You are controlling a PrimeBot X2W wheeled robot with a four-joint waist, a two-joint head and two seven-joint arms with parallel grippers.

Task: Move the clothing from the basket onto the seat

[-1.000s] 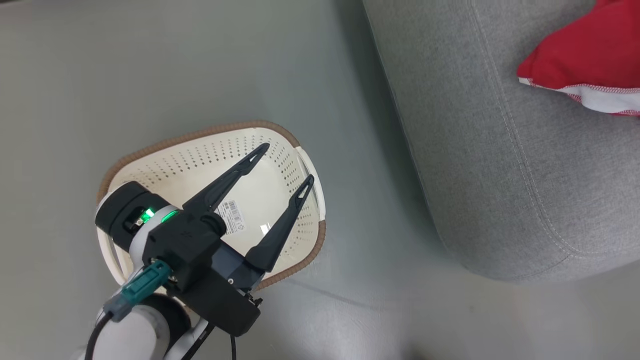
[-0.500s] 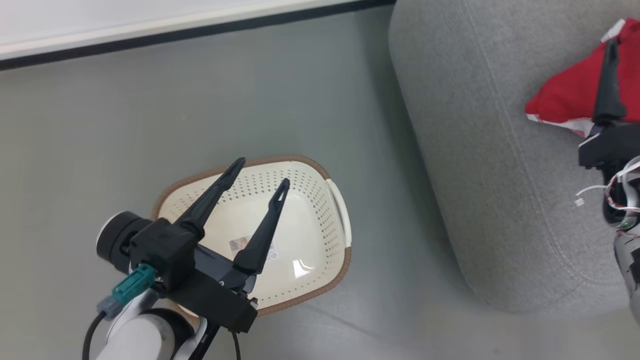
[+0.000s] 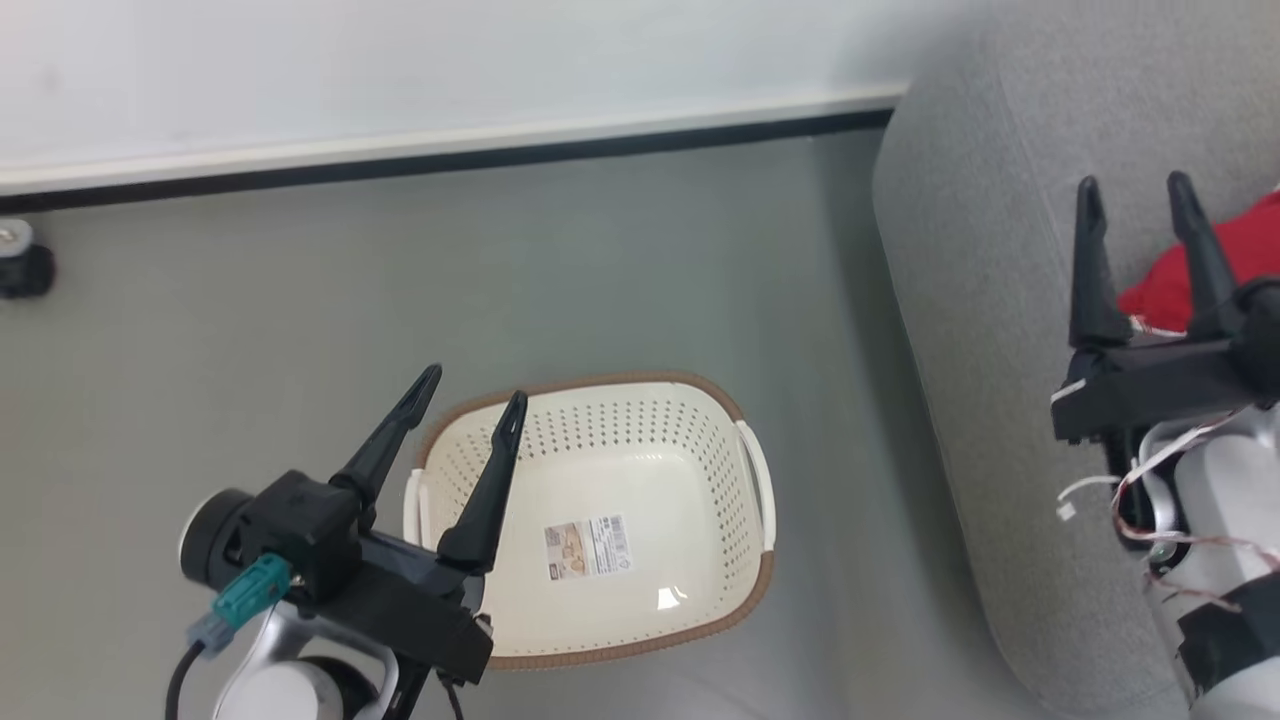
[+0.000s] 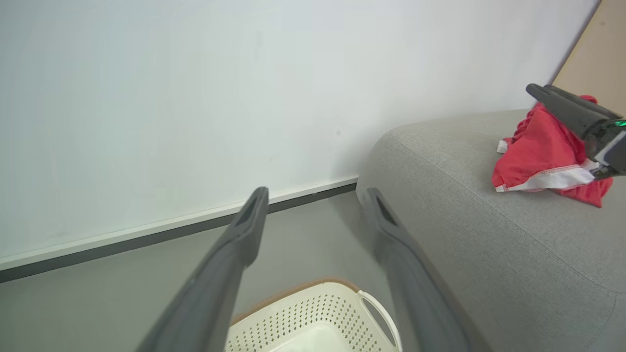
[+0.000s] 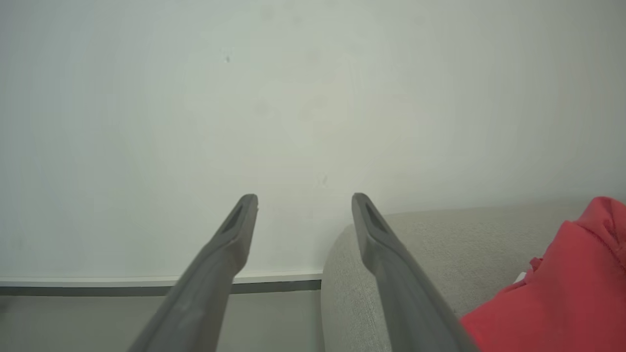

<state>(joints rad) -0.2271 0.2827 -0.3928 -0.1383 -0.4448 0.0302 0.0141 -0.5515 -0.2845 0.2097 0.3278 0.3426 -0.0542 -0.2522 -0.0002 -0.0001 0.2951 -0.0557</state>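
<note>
On the large grey woven-fabric seat point(image 3: 980, 300), near its rounded end, the bright red soft fabric clothing point(image 3: 1235, 262) with white trim bands lies in a loose crumpled heap; the left wrist view shows it resting fully on the cushion, well back from the edge. The cream-white perforated plastic basket point(image 3: 600, 381) with the brown woven-look rim stands on the smooth grey floor point(image 3: 600, 250) just beside the seat. Its inside is bare apart from a paper label point(image 3: 587, 547) stuck flat on the bottom, and no red fabric shows in it.

The right tool point(image 3: 1133, 181) hangs over the seat with its two dark fingers spread wide and nothing between them. The heap sits to one side of those fingers, and one finger crosses in front of it in the head view; whether it touches the cloth I cannot tell. The left tool point(image 3: 475, 384) hovers over the near left corner of the basket, likewise wide open and empty. Behind both runs a plain white wall point(image 3: 450, 60) with a dark skirting line.

By my reading the transfer is done: the basket is emptied and the clothing is delivered. All that seems left is for both arms to come clear and settle.
</note>
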